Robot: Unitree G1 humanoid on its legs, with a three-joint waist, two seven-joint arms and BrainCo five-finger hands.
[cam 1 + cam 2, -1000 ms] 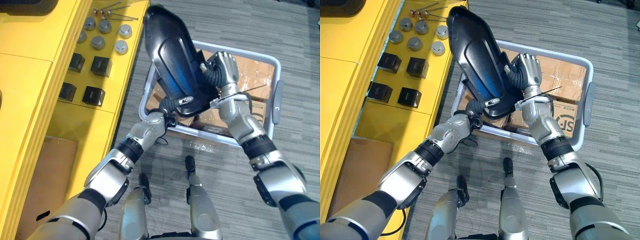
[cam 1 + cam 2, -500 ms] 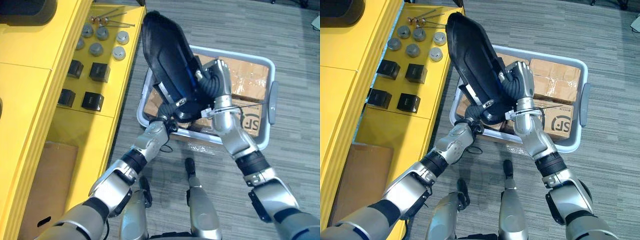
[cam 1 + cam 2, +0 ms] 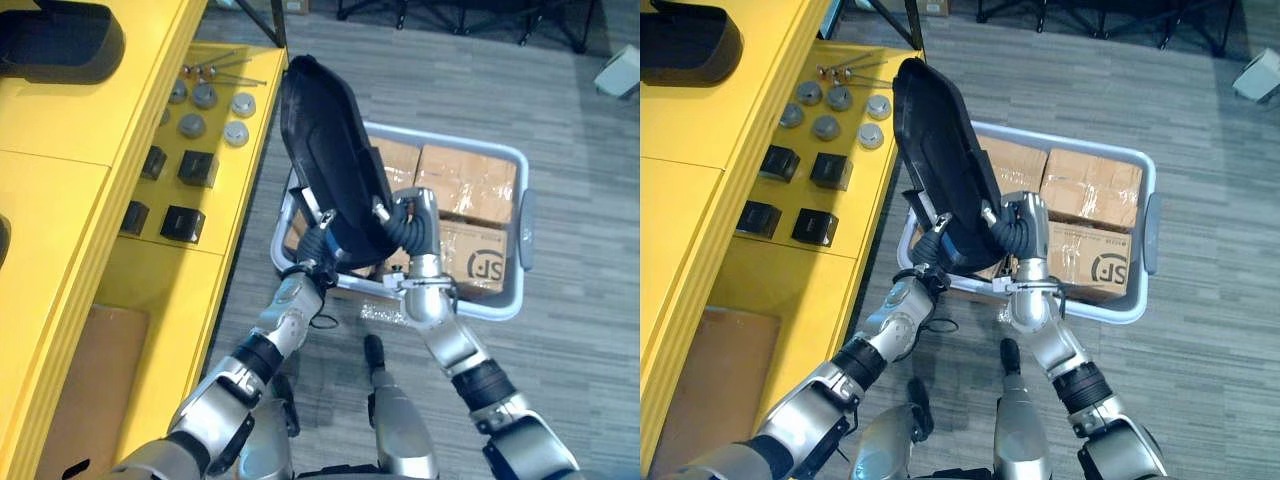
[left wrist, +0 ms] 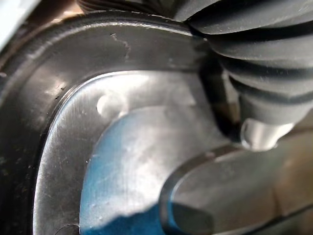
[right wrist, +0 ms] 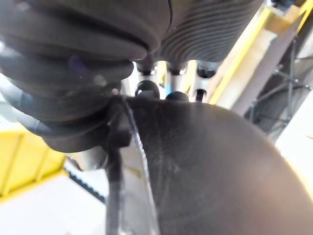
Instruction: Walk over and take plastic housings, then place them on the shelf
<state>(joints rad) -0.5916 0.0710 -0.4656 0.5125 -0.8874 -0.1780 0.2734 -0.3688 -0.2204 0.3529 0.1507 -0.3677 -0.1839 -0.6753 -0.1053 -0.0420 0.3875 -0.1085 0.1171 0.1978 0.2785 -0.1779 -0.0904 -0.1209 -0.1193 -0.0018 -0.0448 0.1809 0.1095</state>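
One large black plastic housing (image 3: 325,150) is up, just beside the yellow shelf (image 3: 60,180), right hand (image 3: 412,225) curled on its edge, left hand (image 3: 312,252) at its low end (grip can't tell) – pickup done, shelf placement left.

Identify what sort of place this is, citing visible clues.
Probably a factory or workshop parts area: a yellow shelf laid out with metal caps and black blocks, a grey crate of cardboard boxes, and a black plastic housing.

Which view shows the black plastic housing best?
The right eye view: the whole housing shows, end to end. The left eye view matches it; both wrist views show close patches of its surface.
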